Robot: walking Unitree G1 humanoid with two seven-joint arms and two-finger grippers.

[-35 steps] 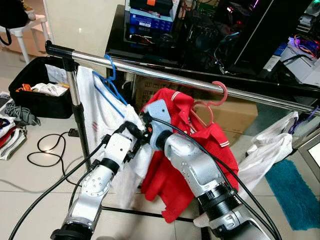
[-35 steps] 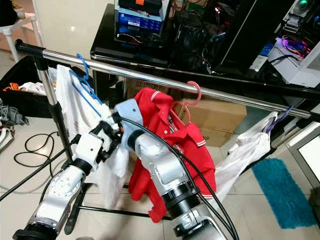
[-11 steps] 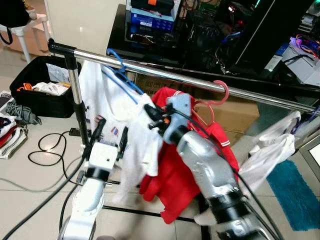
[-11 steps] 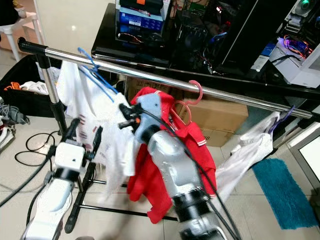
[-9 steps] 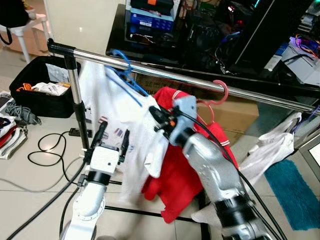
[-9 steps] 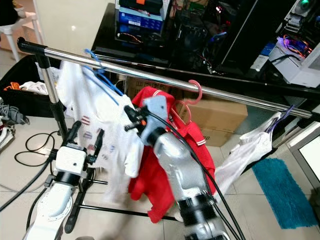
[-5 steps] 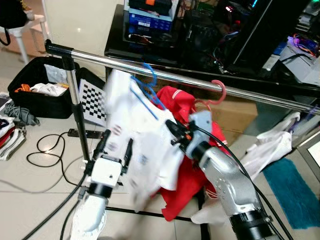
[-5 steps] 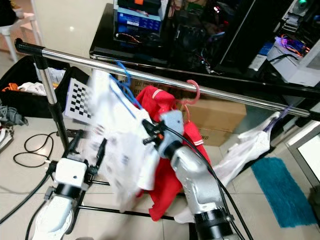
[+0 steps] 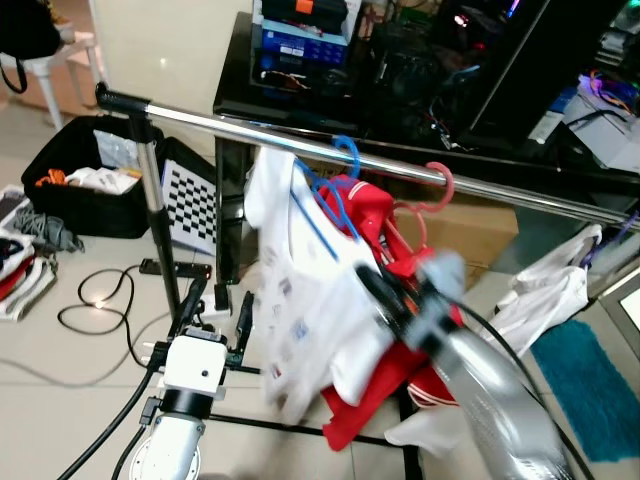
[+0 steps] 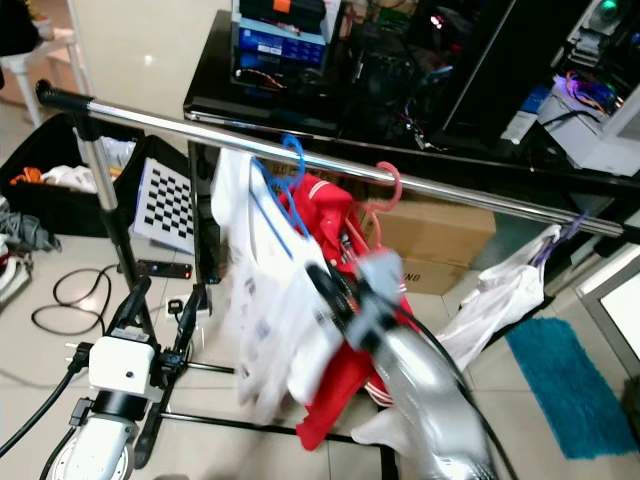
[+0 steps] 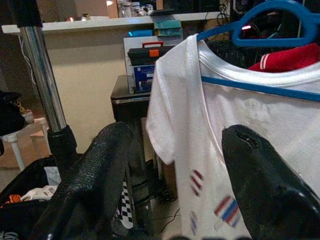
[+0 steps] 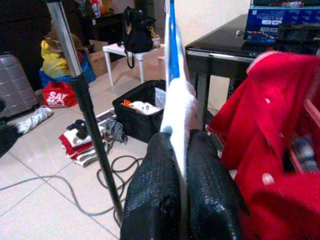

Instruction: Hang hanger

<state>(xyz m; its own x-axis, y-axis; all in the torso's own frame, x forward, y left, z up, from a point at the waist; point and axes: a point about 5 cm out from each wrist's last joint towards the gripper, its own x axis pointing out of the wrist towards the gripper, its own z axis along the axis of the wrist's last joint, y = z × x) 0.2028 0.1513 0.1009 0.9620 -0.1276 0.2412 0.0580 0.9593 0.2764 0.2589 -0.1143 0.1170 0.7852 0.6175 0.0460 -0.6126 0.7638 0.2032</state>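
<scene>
The blue hanger (image 9: 335,180) with the white shirt (image 9: 305,300) has its hook over the metal rail (image 9: 300,140), just beside the red shirt (image 9: 370,215). The right gripper (image 12: 181,165) is clenched on the white shirt's edge. The left gripper (image 11: 175,165) is released, near the shirt. I judge that only letting go is left.

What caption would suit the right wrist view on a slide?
Right gripper, jaws shut on the white shirt hanging from the blue hanger, beside a red shirt.
</scene>
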